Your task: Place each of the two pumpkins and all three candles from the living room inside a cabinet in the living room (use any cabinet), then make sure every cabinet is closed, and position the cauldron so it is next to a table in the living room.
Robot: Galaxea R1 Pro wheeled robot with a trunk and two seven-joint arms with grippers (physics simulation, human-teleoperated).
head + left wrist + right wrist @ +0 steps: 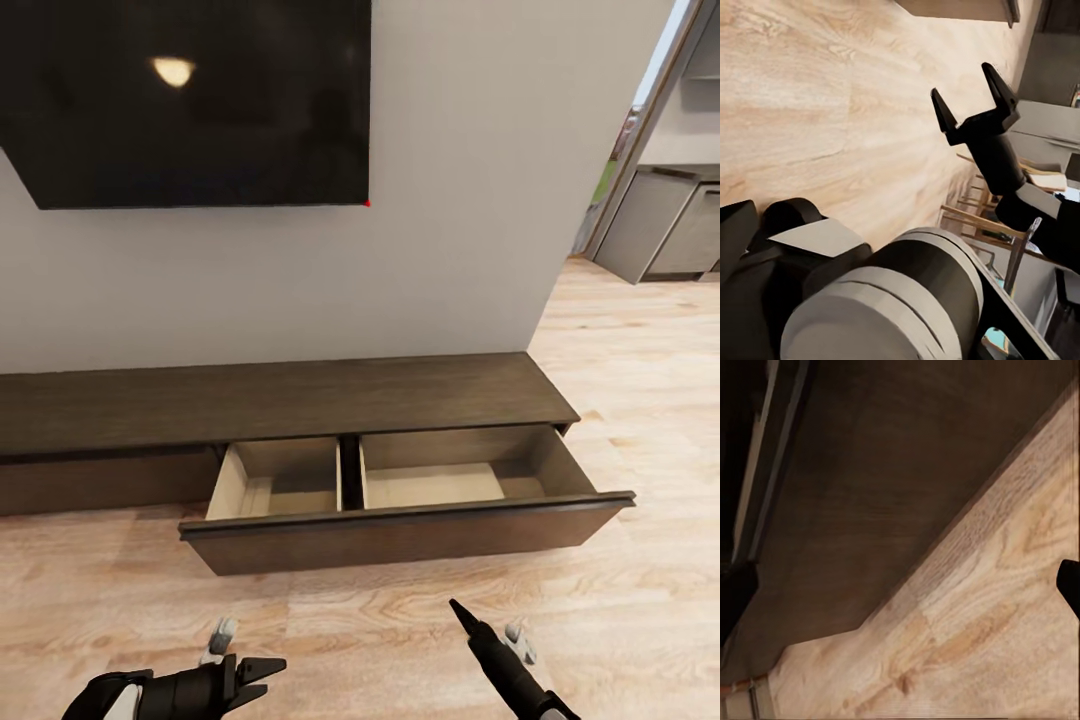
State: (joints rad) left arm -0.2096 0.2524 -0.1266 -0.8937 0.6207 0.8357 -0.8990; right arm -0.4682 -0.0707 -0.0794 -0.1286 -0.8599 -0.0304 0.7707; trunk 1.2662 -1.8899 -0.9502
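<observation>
The open cabinet drawer [400, 480] lies just ahead, running left-right; my right gripper [971, 94] nearer its middle, spread, empty; left gripper [262, 677] parted, empty.

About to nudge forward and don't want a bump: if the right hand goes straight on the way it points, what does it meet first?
Most likely the dark front panel of the open drawer. The right hand points up toward it across bare wooden floor, and its wrist view shows that panel just ahead. Depth is unclear, so go slowly.

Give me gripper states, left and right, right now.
Left gripper: open, holding nothing, low over the floor.
Right gripper: open, empty, in front of the open drawer of the cabinet.
</observation>
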